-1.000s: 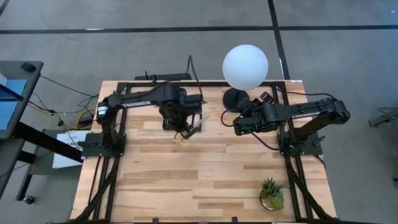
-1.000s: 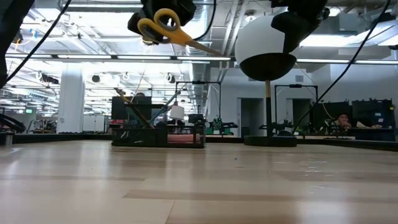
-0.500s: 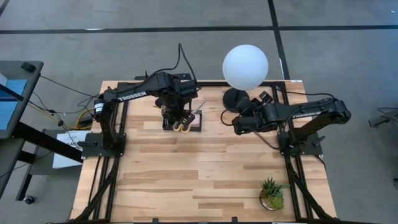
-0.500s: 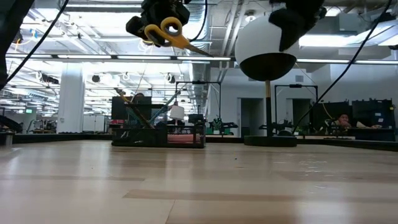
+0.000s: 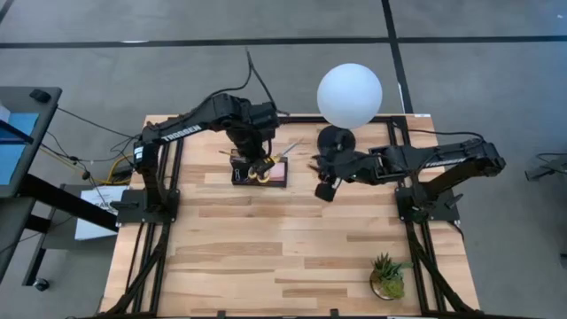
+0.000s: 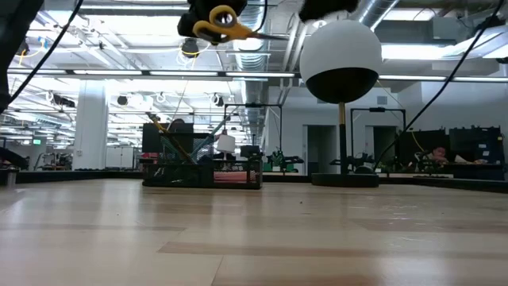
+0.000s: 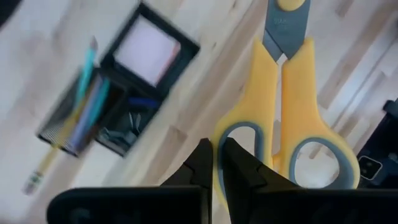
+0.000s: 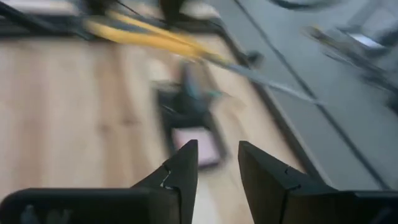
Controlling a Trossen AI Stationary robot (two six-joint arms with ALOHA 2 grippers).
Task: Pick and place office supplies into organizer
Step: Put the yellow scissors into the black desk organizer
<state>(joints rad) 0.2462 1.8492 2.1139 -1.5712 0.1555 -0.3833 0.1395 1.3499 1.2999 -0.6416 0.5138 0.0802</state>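
While the left gripper pinches the scissors, the high and right wrist views show the right gripper spread.

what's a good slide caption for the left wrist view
Left tool shut on the yellow-handled scissors, held above the organizer on the table.

Two dark, near-black jointed arms are seen, each built of thick, blocky links and bolted to a black frame of bars at the side of the desk. White lettering is printed along the upper link of each arm, and black cables are looped above the left arm's wrist. The left tool and right tool are each formed of two black, wedge-shaped fingers with matte faces.
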